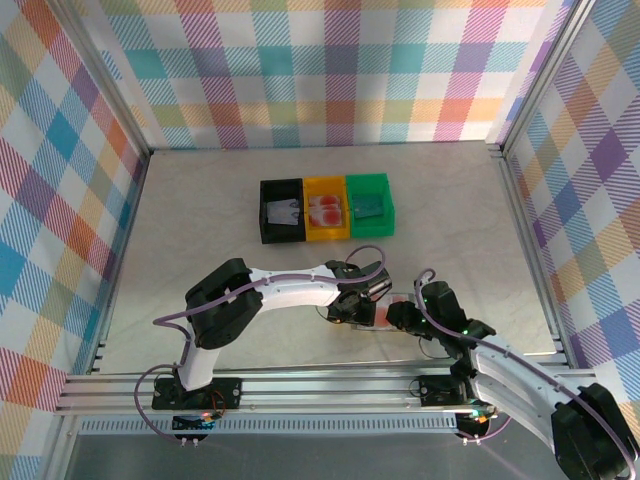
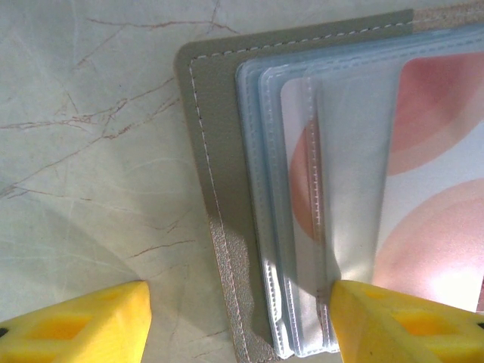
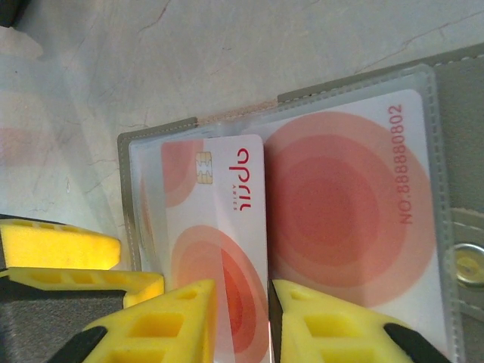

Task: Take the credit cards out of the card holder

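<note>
Right jaws ajar over red card [image 3: 227,227]

Pale veined table [image 1: 200,220]. Black bin [image 1: 281,210], yellow bin [image 1: 326,208], green bin [image 1: 369,205] touching in row mid-table. Card holder [image 2: 208,113] lies open near front edge, apart from bins.

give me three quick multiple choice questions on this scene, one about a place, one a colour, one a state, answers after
1. Where is the card holder?
A leaning on the back wall
B on the table
C lifted in the air

2. What colour is the middle bin?
A yellow
B blue
C white

3. The left gripper is
A shut on a card
B shut, empty
C open

Answers:
1 B, its grey cover rests on the marbled top.
2 A, it sits between the black bin and the green bin.
3 C, its fingers stand far apart.
</note>
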